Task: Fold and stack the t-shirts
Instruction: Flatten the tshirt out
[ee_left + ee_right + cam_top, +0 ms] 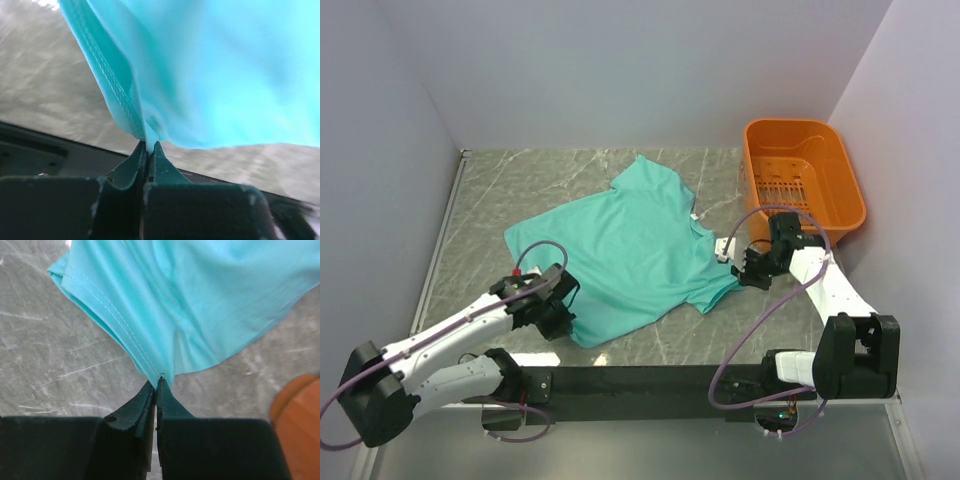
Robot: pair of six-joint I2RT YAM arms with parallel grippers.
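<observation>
A lab-style robot test cell. Plain pale walls (620, 70) box in a grey marbled counter (510, 190). The left arm (440, 335) and right arm (830, 285) are bolted to a black rail (640, 380).

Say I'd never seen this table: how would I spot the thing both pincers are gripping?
Start with the grey marbled table. Spread across its middle is a teal t-shirt, the left pincer shut on its near corner and the right pincer on its right edge. It is the only soft cloth; its one neighbour, the orange basket in the far right corner, is rigid.
</observation>
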